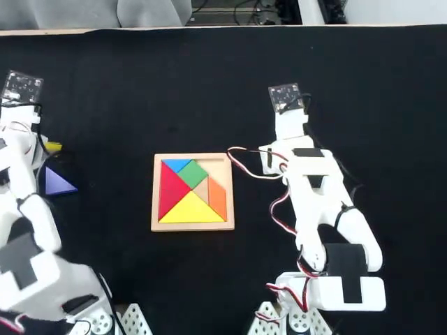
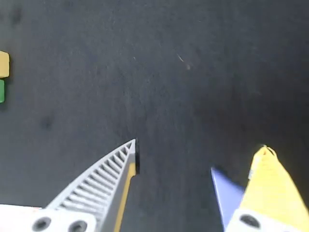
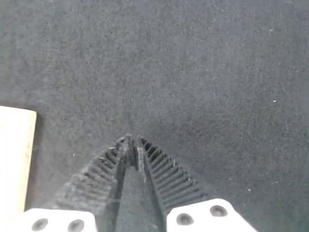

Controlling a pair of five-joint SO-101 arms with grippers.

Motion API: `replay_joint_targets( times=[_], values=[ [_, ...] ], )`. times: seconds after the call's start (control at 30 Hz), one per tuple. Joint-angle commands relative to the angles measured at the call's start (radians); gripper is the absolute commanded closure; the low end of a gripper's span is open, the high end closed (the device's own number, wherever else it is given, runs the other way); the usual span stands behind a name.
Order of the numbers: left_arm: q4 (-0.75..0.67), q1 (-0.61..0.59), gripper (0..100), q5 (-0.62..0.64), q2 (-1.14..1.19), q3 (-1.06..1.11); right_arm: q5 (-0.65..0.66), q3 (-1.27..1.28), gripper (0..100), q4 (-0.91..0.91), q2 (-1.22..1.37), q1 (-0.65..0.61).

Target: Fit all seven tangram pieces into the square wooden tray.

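In the middle of the black table (image 1: 126,105) lies the square wooden tray (image 1: 192,225) with coloured pieces (image 1: 183,208) fitted inside it, and one blue triangle (image 1: 57,181) lies well apart from it, on the table at the left side. The left pincer (image 2: 198,145) stands wide open over the table, and the blue triangle is just beside its yellow finger (image 2: 268,183). The right pincer (image 3: 133,145) is closed with nothing between its fingers, near the right edge of the tray.
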Motion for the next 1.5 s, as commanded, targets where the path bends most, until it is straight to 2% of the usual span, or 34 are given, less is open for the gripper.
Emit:
replay_joint_targets(
  times=[0.0,0.23,0.53,0.67,0.8,0.83,1.0,1.17,1.23,1.47],
  values=[
    [-0.167,-0.024,64,0.075,0.117,-0.004,0.0,-0.042,98.7,-0.02,-0.005,-0.018],
    [-0.216,-0.133,64,-0.005,0.178,0.008,0.0,-0.016,98.7,-0.078,-0.005,-0.018],
    [-0.224,-0.179,64,-0.222,0.178,0.116,0.0,-0.018,98.7,-0.08,-0.005,-0.018],
    [-0.224,-0.189,64,-0.176,0.129,0.07,0.0,-0.018,98.7,-0.078,-0.005,-0.018],
    [-0.218,-0.162,64,0.084,0.063,0.008,0.0,-0.018,98.7,-0.078,-0.005,-0.018],
    [-0.216,-0.137,64,0.106,0.066,0.012,0.0,-0.018,98.7,-0.078,-0.005,-0.018],
    [-0.222,-0.036,64,0.068,0.097,0.101,0.0,-0.018,98.7,-0.078,-0.005,-0.018],
    [-0.219,-0.033,64,0.061,0.106,0.116,0.0,-0.018,98.7,-0.078,-0.005,-0.018],
    [-0.215,-0.059,64,0.003,0.101,0.119,0.0,-0.018,98.7,-0.078,-0.005,-0.018],
    [-0.215,-0.208,64,-0.336,0.095,0.214,0.0,-0.019,98.7,-0.077,-0.007,-0.018]
  ],
)
